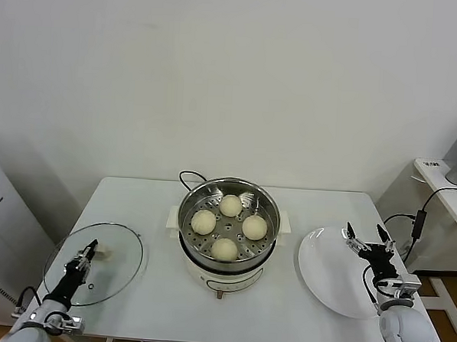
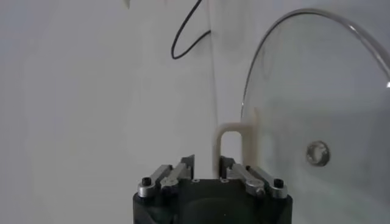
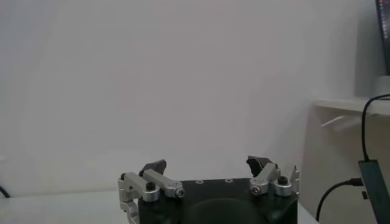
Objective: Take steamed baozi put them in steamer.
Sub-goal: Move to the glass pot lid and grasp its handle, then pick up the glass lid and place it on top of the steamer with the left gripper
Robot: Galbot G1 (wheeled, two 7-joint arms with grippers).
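White table (image 1: 153,290): steamer (image 1: 227,221) holds baozi (image 1: 224,249); right gripper (image 1: 365,235) wide, left gripper (image 1: 84,255) seemingly narrow.

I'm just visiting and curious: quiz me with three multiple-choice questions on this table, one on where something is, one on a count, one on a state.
1. Where does the glass lid lie?
A. on the steamer
B. on the table by the left gripper
C. on the white plate

2. How many steamed baozi are in the steamer?
A. two
B. three
C. four

3. What is on the white plate?
A. nothing
B. one bun
C. the lid

Answers:
1 B, the glass lid lies flat at the left gripper.
2 C, four steamed baozi sit in the steamer.
3 A, the white plate is bare beside the open right gripper.
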